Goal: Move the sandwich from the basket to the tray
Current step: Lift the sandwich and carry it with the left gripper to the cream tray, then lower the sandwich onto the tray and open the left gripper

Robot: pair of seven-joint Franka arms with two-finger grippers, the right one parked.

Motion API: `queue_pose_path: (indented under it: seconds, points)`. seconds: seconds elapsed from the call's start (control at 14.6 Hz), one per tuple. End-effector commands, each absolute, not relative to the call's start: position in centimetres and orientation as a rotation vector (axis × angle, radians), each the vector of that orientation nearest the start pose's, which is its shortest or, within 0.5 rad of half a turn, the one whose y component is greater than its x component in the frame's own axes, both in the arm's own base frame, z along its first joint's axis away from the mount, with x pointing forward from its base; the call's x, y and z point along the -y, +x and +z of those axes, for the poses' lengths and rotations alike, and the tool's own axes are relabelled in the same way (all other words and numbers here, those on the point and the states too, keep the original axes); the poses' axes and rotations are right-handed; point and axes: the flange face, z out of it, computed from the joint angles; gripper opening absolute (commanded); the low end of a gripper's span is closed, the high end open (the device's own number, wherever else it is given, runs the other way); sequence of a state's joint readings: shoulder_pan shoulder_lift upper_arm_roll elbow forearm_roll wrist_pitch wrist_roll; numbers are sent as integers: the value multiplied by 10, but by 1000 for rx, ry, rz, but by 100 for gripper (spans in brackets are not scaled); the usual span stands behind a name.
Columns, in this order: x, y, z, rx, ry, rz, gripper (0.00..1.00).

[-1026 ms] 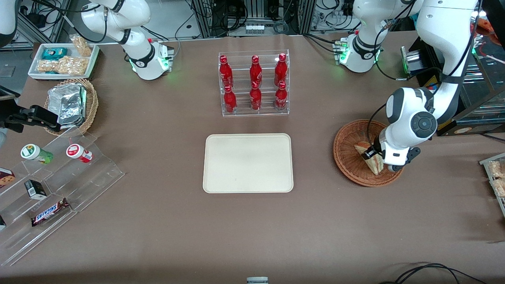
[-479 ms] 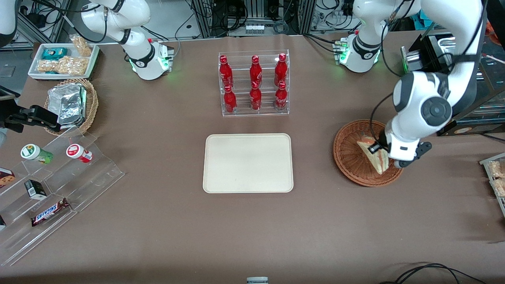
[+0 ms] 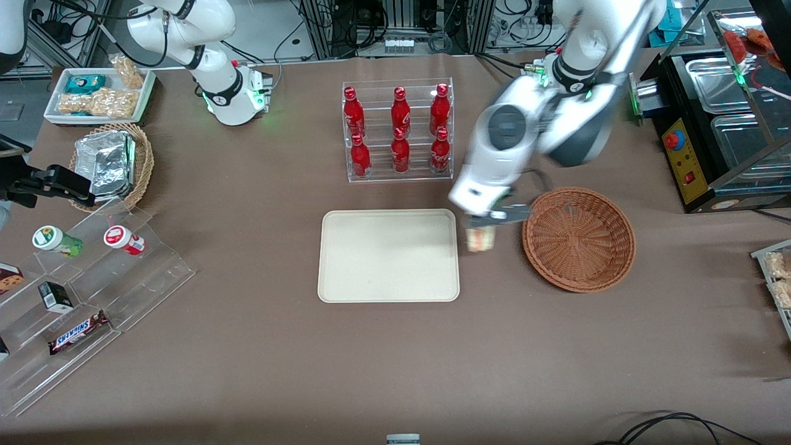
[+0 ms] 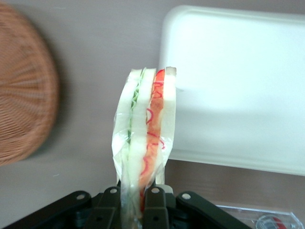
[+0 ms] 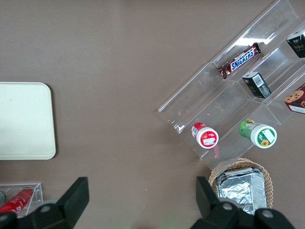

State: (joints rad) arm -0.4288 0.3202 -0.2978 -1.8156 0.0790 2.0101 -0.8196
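Tool: the left arm's black two-finger tool (image 3: 481,224) hangs above the brown tabletop (image 3: 395,358), between the tray and the basket, clenched on the sandwich; the wrist view (image 4: 138,200) shows both fingers (image 4: 153,196) pressed flat against the wrapped wedge.
Sandwich: a triangular wedge of white bread with orange-pink and green filling in clear wrap (image 3: 481,238) (image 4: 145,143), held on edge, clear of the tabletop, just beside the tray's rim nearest the basket.
Basket: a round, shallow, reddish-brown woven wicker basket (image 3: 578,238) (image 4: 21,90), toward the working arm's end of the tabletop, with nothing in it.
Tray: a large flat cream-beige rectangular tray with rounded corners (image 3: 389,255) (image 4: 238,86), mid-tabletop, bare.
Rack: a clear acrylic rack of six red bottles (image 3: 398,130), farther from the front camera than the tray.
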Motion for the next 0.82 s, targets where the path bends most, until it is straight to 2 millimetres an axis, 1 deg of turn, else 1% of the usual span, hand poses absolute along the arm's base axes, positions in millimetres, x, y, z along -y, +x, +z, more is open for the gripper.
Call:
queue_pose_path:
  seconds: [0.0, 0.07, 0.14, 0.21, 0.27, 0.34, 0.41, 0.48, 0.55, 0.62, 0.68, 0.75]
  points:
    - [475, 485, 312, 56, -3060, 154, 11]
    - [498, 482, 299, 48, -3053, 131, 12]
    - [512, 484, 284, 70, -3043, 110, 12]
    - [518, 488, 272, 105, -3035, 93, 13]
    - [528, 486, 267, 106, -3035, 83, 14]
    - [539, 479, 263, 86, -3038, 82, 17]
    - [543, 479, 262, 80, -3052, 71, 23]
    - [548, 484, 267, 87, -3090, 39, 28]
    - [550, 486, 265, 93, -3104, 30, 33]
    - [551, 487, 265, 90, -3107, 26, 55]
    - [550, 486, 263, 87, -3102, 27, 86]
    - [548, 489, 268, 109, -3101, 17, 100]
